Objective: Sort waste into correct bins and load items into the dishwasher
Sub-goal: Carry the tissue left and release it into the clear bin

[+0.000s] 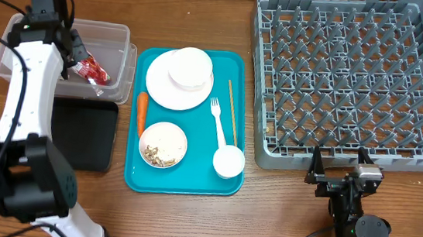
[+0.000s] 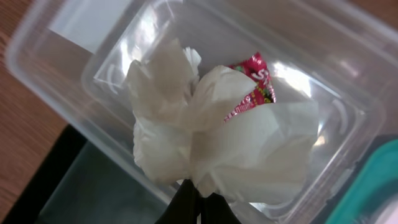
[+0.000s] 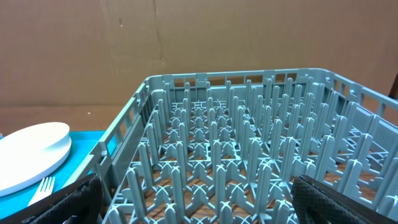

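1. Left gripper (image 2: 196,200), jaws shut, pinches crumpled white napkin (image 2: 211,130).
2. Napkin hangs over clear tub (image 2: 348,134); red wrapper (image 2: 256,87) lies inside, behind it.
3. Step: binning waste. Next move prob. needs jaws to part so napkin drops in.
4. Farther off, carrot (image 1: 141,112) & food scraps (image 1: 159,157) sit on teal tray (image 1: 189,185); dishes not yet in grey rack (image 1: 355,78).
5. Right gripper (image 1: 339,171) wide open, empty, by rack's near edge.

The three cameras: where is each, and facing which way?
Overhead: high up, straight down on teal tray and dish rack; left arm, right arm show.
Left wrist: over the clear tub, looking down; left gripper shut on napkin.
Right wrist: low, facing across the dish rack; open right gripper at bottom corners.
Shared: overhead and right wrist show the dish rack.
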You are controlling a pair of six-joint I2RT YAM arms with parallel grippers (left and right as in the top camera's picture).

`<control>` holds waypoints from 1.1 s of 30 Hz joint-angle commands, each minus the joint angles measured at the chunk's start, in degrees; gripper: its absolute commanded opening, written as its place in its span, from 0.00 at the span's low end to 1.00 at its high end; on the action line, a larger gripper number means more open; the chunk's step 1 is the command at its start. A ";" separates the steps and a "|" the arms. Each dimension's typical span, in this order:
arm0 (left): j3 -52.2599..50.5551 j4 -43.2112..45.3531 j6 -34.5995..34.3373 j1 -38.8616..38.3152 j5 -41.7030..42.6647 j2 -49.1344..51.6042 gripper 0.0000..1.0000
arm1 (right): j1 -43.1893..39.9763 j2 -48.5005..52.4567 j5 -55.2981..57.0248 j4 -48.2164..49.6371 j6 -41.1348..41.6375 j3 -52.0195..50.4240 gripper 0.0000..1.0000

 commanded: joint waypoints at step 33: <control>14.49 -11.32 3.32 -0.46 16.35 -12.59 1.00 | -0.26 -0.68 -0.11 0.42 -0.04 -0.61 1.00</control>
